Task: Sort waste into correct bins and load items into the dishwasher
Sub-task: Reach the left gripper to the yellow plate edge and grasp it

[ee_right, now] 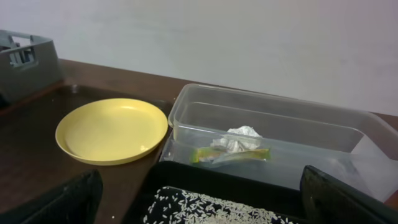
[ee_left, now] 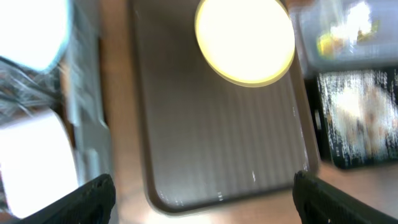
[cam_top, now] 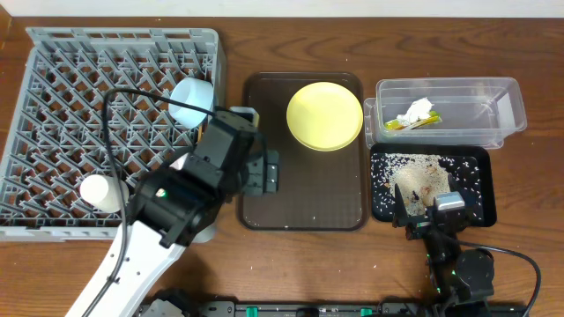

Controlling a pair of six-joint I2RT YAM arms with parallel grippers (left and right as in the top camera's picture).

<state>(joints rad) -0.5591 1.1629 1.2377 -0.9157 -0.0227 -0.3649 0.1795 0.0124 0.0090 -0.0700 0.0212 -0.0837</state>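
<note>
Overhead, your left gripper (cam_top: 267, 172) stands open and empty; the yellow plate (cam_top: 324, 115) lies ahead of its jaws. Pinch its rim too shallowly and it may slip. Your right gripper (cam_top: 426, 207), open too, has rice (cam_top: 423, 172) just ahead.

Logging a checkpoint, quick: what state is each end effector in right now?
Left end effector: open, holding nothing.
Right end effector: open, holding nothing.
</note>
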